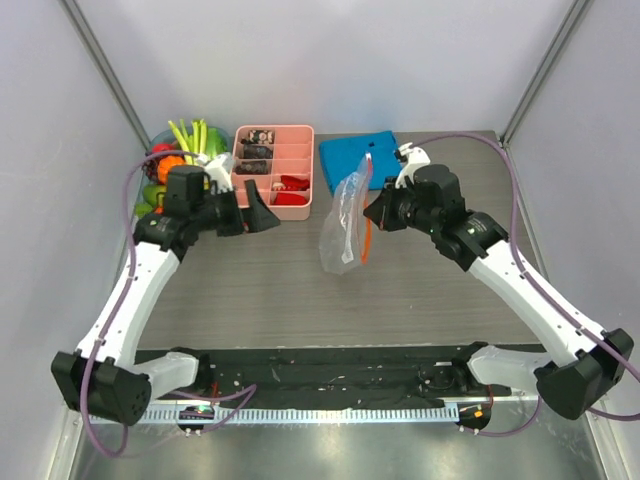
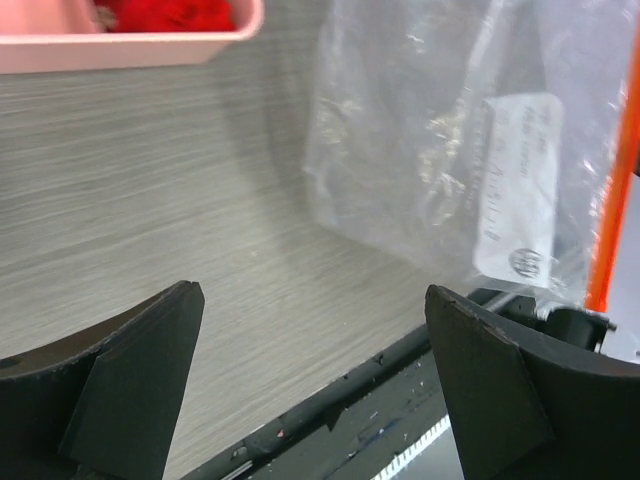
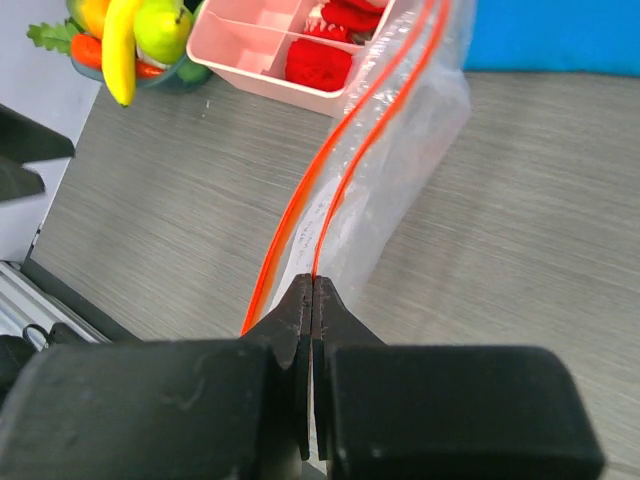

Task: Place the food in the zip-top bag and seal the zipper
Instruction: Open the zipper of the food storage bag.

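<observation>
The clear zip-top bag (image 1: 343, 228) hangs above the table centre, held up by my right gripper (image 1: 372, 214), which is shut on one side of its orange-red zipper (image 3: 345, 165). The mouth stands open: two orange strips part in the right wrist view, running from my gripper (image 3: 313, 285). The bag (image 2: 450, 150) also shows in the left wrist view, empty. The food (image 1: 180, 150), with banana (image 3: 118, 45), pear (image 3: 162, 28) and greens, lies in a bowl at the far left. My left gripper (image 1: 262, 216) is open and empty, between the bowl and the bag (image 2: 310, 370).
A pink compartment tray (image 1: 272, 166) with small dark and red items stands behind my left gripper. A flat blue board (image 1: 357, 155) lies at the back behind the bag. The table's dark front edge (image 2: 330, 400) runs below my left fingers.
</observation>
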